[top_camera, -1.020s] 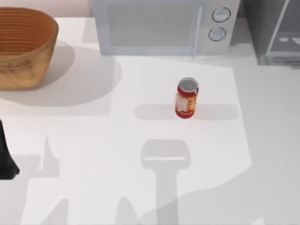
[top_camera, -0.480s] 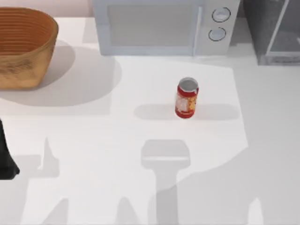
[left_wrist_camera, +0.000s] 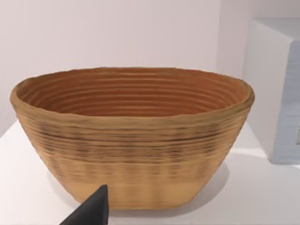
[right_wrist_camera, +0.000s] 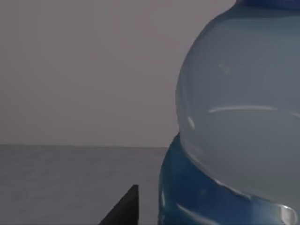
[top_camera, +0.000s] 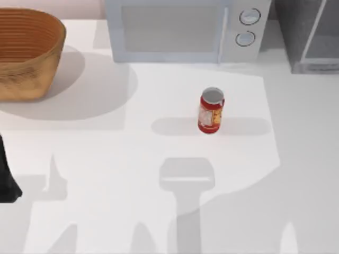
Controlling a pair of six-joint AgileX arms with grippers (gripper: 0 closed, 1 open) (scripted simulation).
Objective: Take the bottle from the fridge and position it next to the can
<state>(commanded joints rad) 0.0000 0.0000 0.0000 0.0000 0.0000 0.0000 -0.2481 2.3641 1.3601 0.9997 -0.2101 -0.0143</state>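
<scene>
1. Closest to our right wrist camera stands the bottle [right_wrist_camera: 239, 117], its clear shoulder and blue label right up against the lens, with grey fridge interior behind it. One dark fingertip [right_wrist_camera: 124, 208] of our right gripper shows just beside the bottle; we cannot tell whether the jaws are open or clamped on it.
2. We judge the step in hand to be reaching into the fridge for the bottle. The next move calls for a sure hold on its body and then a straight pull out through the doorway without knocking the door frame.
3. Our left arm [top_camera: 6, 177] sits parked at the table's left edge. One dark fingertip [left_wrist_camera: 91, 211] shows in front of the basket; we cannot tell its jaws' state either.
4. Mid-table, the can [top_camera: 211, 110] stands upright and alone, with bare table on both sides for the bottle.
5. Farther back sit the woven basket [top_camera: 26, 53] at the left, the white microwave [top_camera: 180, 29] in the middle and the fridge [top_camera: 310, 34] in the right corner.
6. Our count: one bottle, one can, one fridge, one basket, one microwave.
</scene>
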